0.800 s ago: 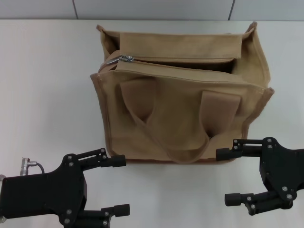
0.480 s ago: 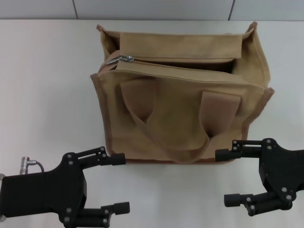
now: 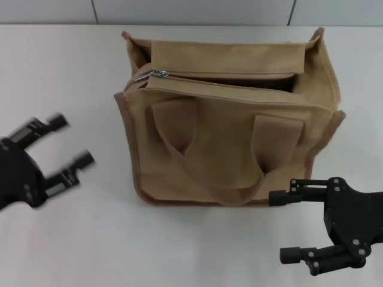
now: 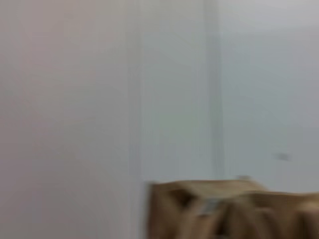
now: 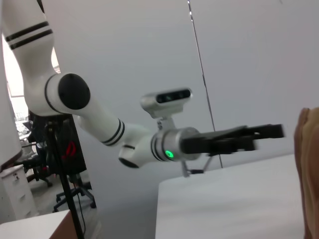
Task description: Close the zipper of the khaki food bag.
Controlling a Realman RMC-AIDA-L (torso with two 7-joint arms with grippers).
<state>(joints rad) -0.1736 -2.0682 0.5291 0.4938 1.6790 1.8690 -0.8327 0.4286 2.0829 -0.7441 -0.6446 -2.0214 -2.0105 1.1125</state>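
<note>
The khaki food bag (image 3: 239,143) stands upright at the middle of the white table, its brown handles hanging down the near side. Its zipper (image 3: 227,76) runs along the top and stands open, with the silver pull tab (image 3: 149,75) at the bag's left end. My left gripper (image 3: 63,149) is open and empty, left of the bag and apart from it. My right gripper (image 3: 281,226) is open and empty, near the bag's front right corner. The bag's top also shows in the left wrist view (image 4: 229,209), and its edge in the right wrist view (image 5: 310,169).
The white table (image 3: 72,72) stretches around the bag, with a grey wall behind it. The right wrist view shows my left arm (image 5: 149,144) reaching over the table, and chairs and equipment stand beyond the table's edge.
My left gripper has swung forward and to the left, from the table's near edge to beside the bag's left side. The right gripper has barely shifted. The bag has not moved.
</note>
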